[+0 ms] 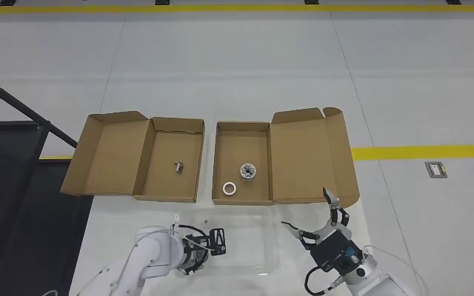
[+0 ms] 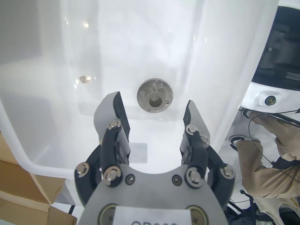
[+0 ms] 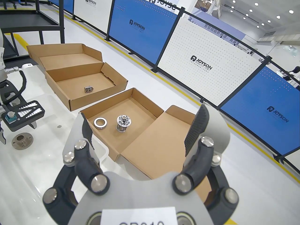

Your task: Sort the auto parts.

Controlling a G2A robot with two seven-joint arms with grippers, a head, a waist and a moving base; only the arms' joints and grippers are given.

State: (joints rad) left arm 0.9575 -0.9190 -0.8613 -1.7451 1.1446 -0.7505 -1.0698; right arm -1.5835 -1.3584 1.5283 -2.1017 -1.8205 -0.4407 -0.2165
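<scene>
Because the sorting runs from a near tray to two far boxes, we read the table from the left. The left cardboard box point(image 1: 170, 148) lies with its lid folded flat outward, which leaves its floor free to receive parts from above. It holds one small metal bracket point(image 1: 178, 166), near the middle. In front of it, the clear plastic tray point(image 2: 46, 169) serves as the supply bin. In it lies the part we judge to be in hand, a round grey flange point(image 2: 154, 99), flat on the tray floor with its bore upward. The left gripper point(image 2: 152, 107) hangs just above the flange with its fingers spread to either side of the disc and not touching it, a stance we take as ready for closing on the rim. The right cardboard box point(image 1: 244, 144), lid likewise laid open, holds a flat metal ring point(image 1: 229, 189) and, just beside it but apart, a flanged hub point(image 1: 248, 172) standing on end. We suppose round parts are gathered here. Farthest right, the right gripper point(image 3: 143, 114) is held above the table in front of that box's lid, fingers released and grasping nothing, clear of the left arm's work.
</scene>
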